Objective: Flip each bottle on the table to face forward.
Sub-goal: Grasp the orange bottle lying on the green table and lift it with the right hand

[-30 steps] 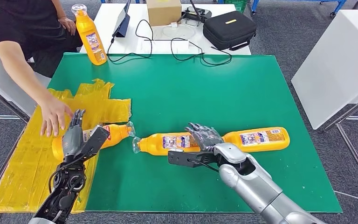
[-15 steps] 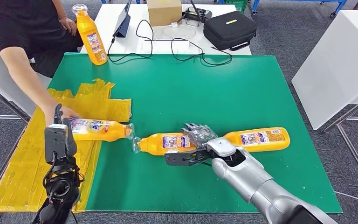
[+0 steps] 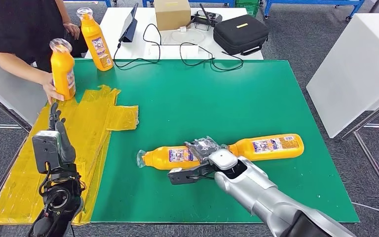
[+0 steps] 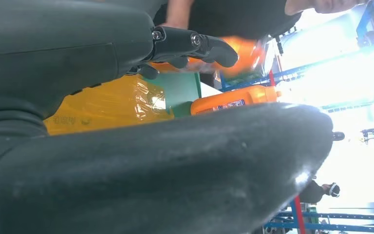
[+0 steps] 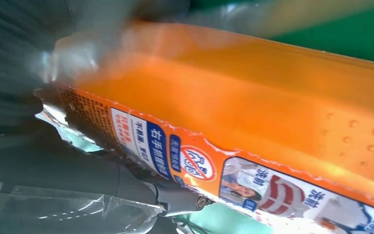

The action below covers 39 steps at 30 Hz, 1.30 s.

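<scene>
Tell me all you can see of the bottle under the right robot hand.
The orange bottle lies on its side on the green table, clear cap end toward the yellow sheet. It looks like translucent plastic with a printed label facing up. The right robot hand rests on its base end. A second lying bottle sits just beyond.

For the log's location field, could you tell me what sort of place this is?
Probably a robotics lab or test area: a green work table, a side table with cables and a black equipment case, and blue metal racking behind.

right hand (image 3: 203, 148): wrapped over the lying bottle (image 3: 170, 157) mid worktop (image 3: 227, 94)
left hand (image 3: 55, 132): raised, holding nothing
person's hand (image 3: 51, 92): standing another bottle (image 3: 63, 69) upright
</scene>
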Tool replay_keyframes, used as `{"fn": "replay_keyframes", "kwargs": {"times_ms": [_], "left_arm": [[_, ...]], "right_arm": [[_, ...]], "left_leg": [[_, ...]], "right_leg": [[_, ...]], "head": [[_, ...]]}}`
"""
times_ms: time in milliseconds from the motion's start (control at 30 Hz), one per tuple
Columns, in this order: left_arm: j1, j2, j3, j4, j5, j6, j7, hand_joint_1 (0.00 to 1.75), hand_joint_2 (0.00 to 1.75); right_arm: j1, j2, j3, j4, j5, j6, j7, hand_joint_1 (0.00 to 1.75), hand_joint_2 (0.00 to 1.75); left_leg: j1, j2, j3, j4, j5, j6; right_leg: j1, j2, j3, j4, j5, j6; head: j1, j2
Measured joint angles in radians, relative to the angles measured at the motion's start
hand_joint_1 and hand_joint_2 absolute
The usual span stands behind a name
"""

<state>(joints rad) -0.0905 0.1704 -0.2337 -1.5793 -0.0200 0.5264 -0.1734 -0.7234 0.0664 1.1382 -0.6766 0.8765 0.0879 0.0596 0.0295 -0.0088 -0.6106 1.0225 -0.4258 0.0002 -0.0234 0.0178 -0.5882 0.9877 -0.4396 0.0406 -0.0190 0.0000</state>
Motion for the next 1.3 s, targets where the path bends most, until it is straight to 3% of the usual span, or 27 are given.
{"fn": "replay_keyframes", "kwargs": {"times_ms": [167, 267, 400, 600, 800, 1300], "left_arm": [[0.0, 0.007, -0.01, -0.015, 0.027, 0.003, 0.001, 0.0, 0.0], [0.008, 0.007, -0.012, -0.03, 0.125, -0.046, 0.025, 0.0, 0.0], [0.046, 0.003, -0.003, -0.05, 0.397, -0.207, 0.059, 0.0, 1.75], [0.076, -0.016, 0.025, -0.068, 0.664, -0.37, 0.077, 0.0, 1.75], [0.029, -0.043, -0.004, -0.073, 0.667, -0.394, 0.069, 0.0, 1.75], [-0.044, -0.079, -0.106, -0.083, 0.477, -0.323, 0.021, 0.0, 1.75]], "right_arm": [[-0.001, 0.006, 0.004, 0.011, -0.006, 0.003, -0.002, 1.75, 1.75], [0.003, 0.007, -0.009, 0.012, -0.066, -0.009, 0.018, 1.75, 1.75], [0.035, -0.005, -0.086, -0.037, -0.216, -0.087, 0.053, 1.75, 1.75], [0.107, -0.07, -0.286, -0.345, -0.429, -0.193, 0.049, 1.75, 1.75], [0.168, -0.115, -0.408, -0.608, -0.451, -0.246, 0.035, 1.75, 1.75], [0.2, -0.098, -0.444, -0.663, -0.443, -0.238, 0.047, 1.75, 1.75]], "left_leg": [[0.0, 0.0, 0.004, 0.0, 0.0, 0.0], [0.0, 0.0, 0.004, 0.0, 0.0, 0.0], [0.0, 0.0, 0.001, 0.0, 0.0, 0.0], [0.0, -0.001, -0.011, 0.001, 0.004, 0.002], [0.0, -0.002, -0.013, 0.001, 0.004, 0.002], [0.0, -0.002, -0.014, 0.001, 0.004, 0.002]], "right_leg": [[0.0, 0.0, 0.004, 0.0, 0.0, 0.0], [0.0, 0.0, 0.005, 0.0, 0.0, 0.0], [0.0, 0.0, 0.003, 0.0, 0.0, 0.0], [0.0, -0.001, -0.009, 0.0, 0.005, 0.002], [0.0, -0.001, -0.01, 0.0, 0.004, 0.002], [0.0, -0.001, -0.011, 0.001, 0.004, 0.002]], "head": [[0.0, 0.0], [0.0, 0.0], [0.0, 0.0], [0.0, 0.0], [0.0, 0.0], [0.0, 0.0]]}}
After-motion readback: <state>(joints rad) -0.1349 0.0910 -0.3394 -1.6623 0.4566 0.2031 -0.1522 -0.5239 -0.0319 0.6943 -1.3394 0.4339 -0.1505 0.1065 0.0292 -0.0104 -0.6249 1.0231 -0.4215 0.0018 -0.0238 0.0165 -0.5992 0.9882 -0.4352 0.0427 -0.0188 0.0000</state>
